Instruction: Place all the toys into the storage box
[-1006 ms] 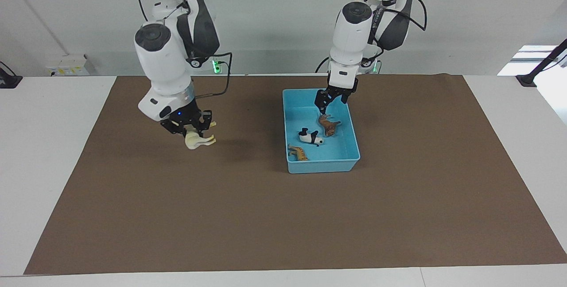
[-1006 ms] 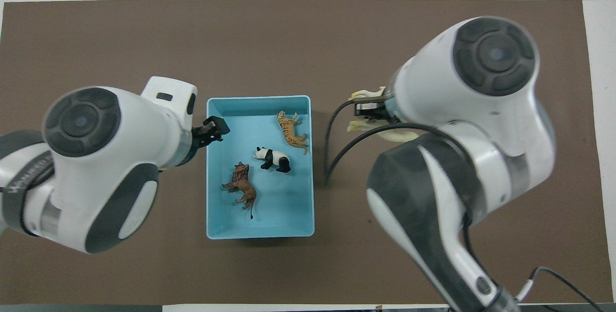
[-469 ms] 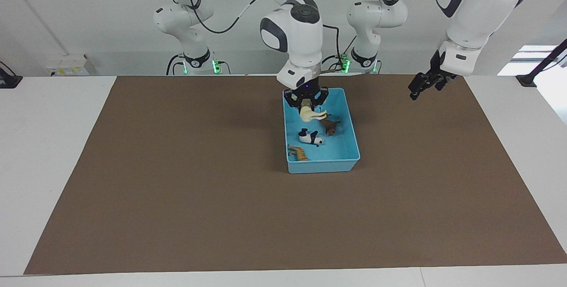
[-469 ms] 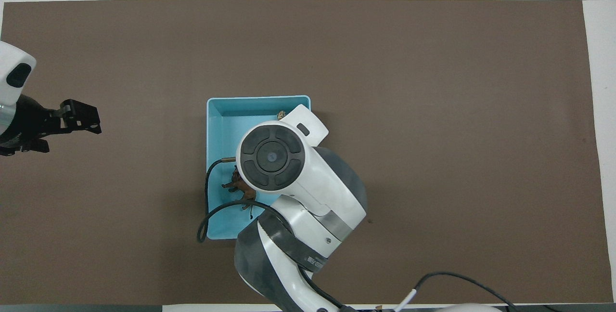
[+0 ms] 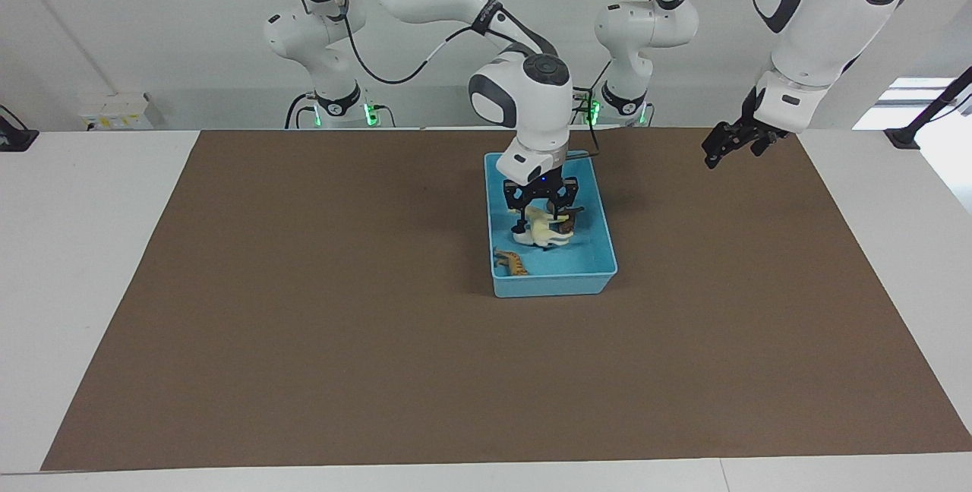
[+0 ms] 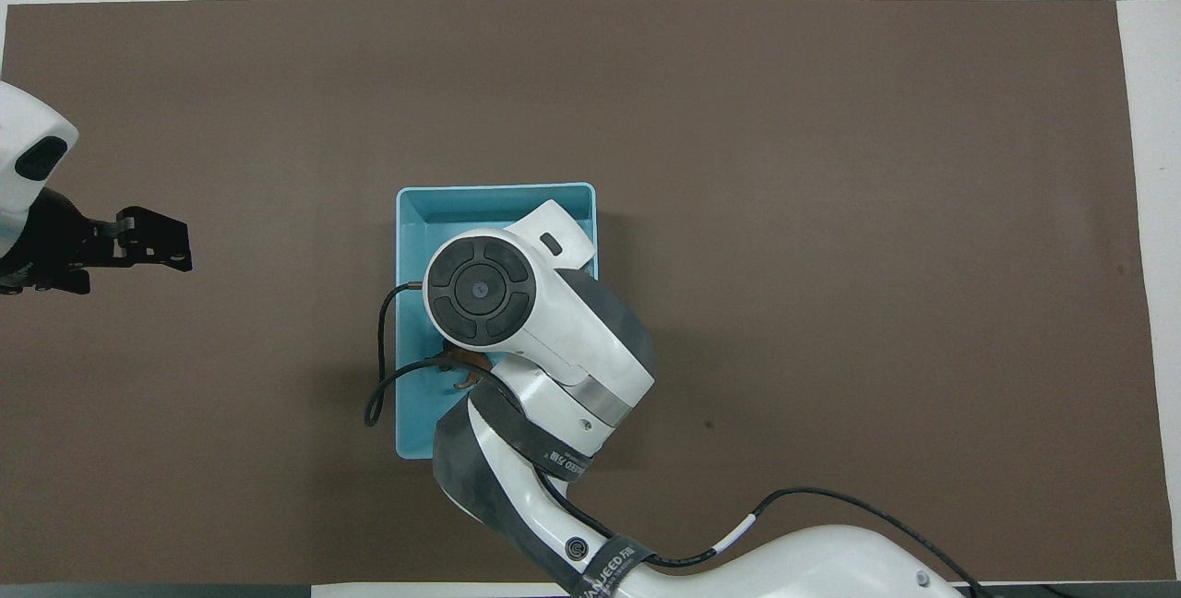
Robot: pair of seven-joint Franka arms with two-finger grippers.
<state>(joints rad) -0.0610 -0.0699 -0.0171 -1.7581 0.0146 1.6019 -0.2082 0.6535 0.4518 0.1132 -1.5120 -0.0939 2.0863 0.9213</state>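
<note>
The light blue storage box (image 5: pixel 553 284) stands on the brown mat midway between the arms. My right gripper (image 5: pixel 541 212) hangs low inside it, open, its fingers spread to either side of the cream horse (image 5: pixel 544 231), which lies just beneath them. The orange tiger (image 5: pixel 511 262) lies in the box's corner farthest from the robots. Part of the brown lion (image 5: pixel 569 219) shows beside the horse. The horse and gripper cover the panda. In the overhead view the right arm hides most of the box (image 6: pixel 461 193). My left gripper (image 5: pixel 721 147) (image 6: pixel 152 244) waits open and empty in the air.
The brown mat (image 5: pixel 304 325) covers most of the white table and bears only the box. The left gripper hangs over the mat toward the left arm's end. A black cable (image 6: pixel 380 367) loops from the right wrist over the box's side.
The right arm carried the horse from the mat into the box, lowered, and opened its fingers. The left arm pulled out of the box toward its own end and now holds still.
</note>
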